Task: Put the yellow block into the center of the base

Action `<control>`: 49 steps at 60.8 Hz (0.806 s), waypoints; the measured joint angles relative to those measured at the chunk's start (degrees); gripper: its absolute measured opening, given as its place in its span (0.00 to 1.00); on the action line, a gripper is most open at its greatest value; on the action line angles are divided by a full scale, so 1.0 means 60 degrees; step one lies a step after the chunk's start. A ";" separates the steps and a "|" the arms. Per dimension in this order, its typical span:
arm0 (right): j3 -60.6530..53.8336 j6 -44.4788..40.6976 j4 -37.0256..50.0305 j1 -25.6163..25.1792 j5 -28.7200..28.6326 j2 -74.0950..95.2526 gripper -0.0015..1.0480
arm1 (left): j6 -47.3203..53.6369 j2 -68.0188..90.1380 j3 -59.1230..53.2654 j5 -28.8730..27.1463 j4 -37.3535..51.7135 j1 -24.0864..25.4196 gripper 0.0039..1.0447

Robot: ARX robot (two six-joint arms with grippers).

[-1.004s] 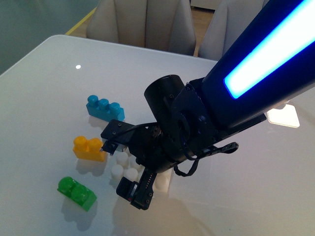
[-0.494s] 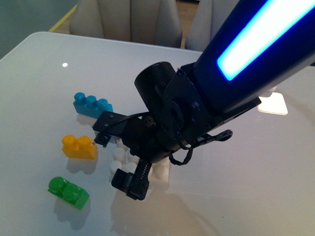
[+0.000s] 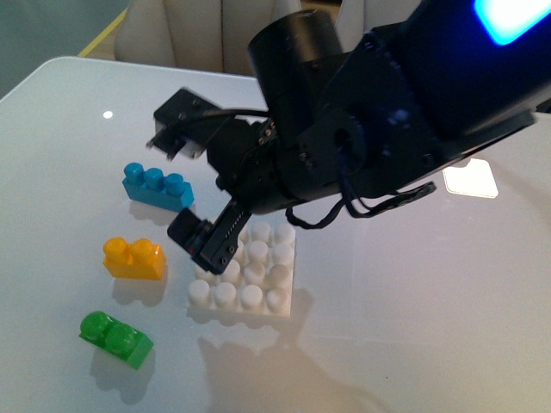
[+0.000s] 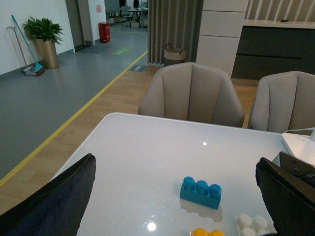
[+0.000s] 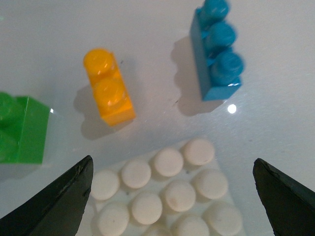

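Front view: my right gripper [image 3: 182,189] hangs over the white table [image 3: 413,327], its black fingers [image 3: 202,241] spread apart with nothing between them. The lower finger crosses the far left corner of the base [image 3: 250,280], the white studded plate lying flat on the tabletop. The yellow block [image 3: 133,258], studs up, sits on the table just to the left of the base, apart from it and untouched. A blue three-stud brick [image 3: 157,185] lies farther from me than the yellow block, and a green brick [image 3: 114,338] lies closer to me. All three bricks stand clear of one another.

Right wrist view: the right gripper [image 5: 172,164] looks down at a slant, with one dark finger [image 5: 64,196] at each side of the picture. The studs of the base [image 5: 167,196] fill the space between them. Beyond the base's edge lie the yellow block [image 5: 108,93], the blue three-stud brick [image 5: 216,49] and part of the green brick [image 5: 17,128].

Left wrist view: my left gripper [image 4: 175,164] is spread wide and empty, one dark finger [image 4: 54,201] at either side, facing across the table toward two beige chairs [image 4: 192,93]. The blue three-stud brick [image 4: 200,192] shows whole. Only the top of the yellow block [image 4: 206,232] and a corner of the base [image 4: 253,223] show at the picture's edge.
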 joint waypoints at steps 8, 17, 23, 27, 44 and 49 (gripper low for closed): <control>-0.0852 0.1545 0.1985 -0.0568 0.0514 -0.0761 0.92 | 0.0000 0.0000 0.0000 0.0000 0.0000 0.0000 0.93; -0.1927 0.3435 0.3756 -0.1392 0.1541 -0.1610 0.92 | 0.0000 0.0000 0.0000 -0.0004 0.0000 0.0000 0.93; -0.3348 0.4670 0.4761 -0.1832 0.2652 -0.2958 0.92 | 0.0000 0.0000 0.0000 0.0000 0.0000 0.0000 0.93; -0.4033 0.4885 0.5180 -0.1865 0.3071 -0.3752 0.92 | 0.0000 0.0000 0.0000 0.0000 0.0000 0.0000 0.93; -0.9100 0.4510 0.8218 -0.3519 0.5453 -0.8003 0.49 | 0.0000 0.0000 0.0000 -0.0004 0.0000 0.0000 0.93; -0.9941 0.4470 0.7934 -0.3894 0.5111 -0.9027 0.35 | 0.0000 0.0000 0.0000 0.0007 0.0000 0.0000 0.93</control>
